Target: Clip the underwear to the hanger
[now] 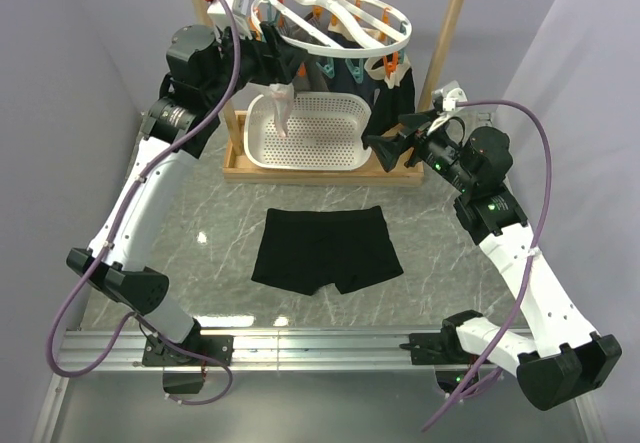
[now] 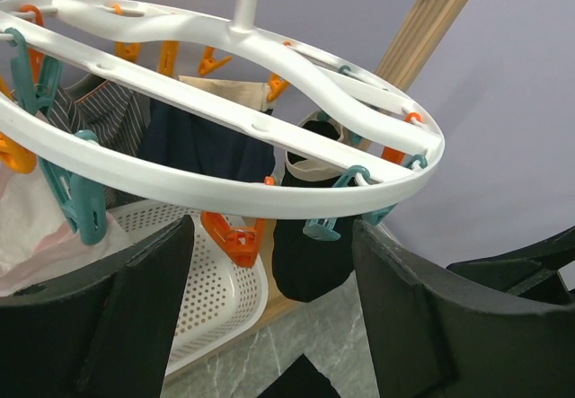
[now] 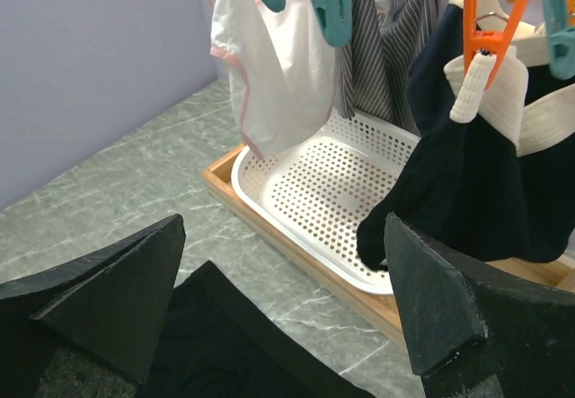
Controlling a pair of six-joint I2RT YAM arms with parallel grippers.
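Underwear (image 1: 326,249) is seen spread flat on the table (image 1: 200,213), well apart from the hanger (image 1: 332,25), which is hung from the wooden rack (image 1: 455,33) above the basket (image 1: 300,133). Its waistband is laid across the table from left to right on the far side, nearest the rack, and the two short legs are pointed back toward the arm bases. The left gripper (image 1: 278,55) is held high against the near rim of the hanger, jaws spread wide and nothing caught between them; an orange clip (image 2: 235,236) that looks free is hung just beyond its fingers. The right gripper (image 1: 388,145) is also spread wide and empty, lower down in front of the basket. A dark stretch of fabric is shown low between its fingers in the right wrist view, probably the garment's far edge, though this cannot be told for certain. The right gripper is judged the nearer of the two, with the garment lying below it and toward the bases. A descent onto the right end of the waistband is therefore judged the likely first move, before anything can be lifted to a clip.
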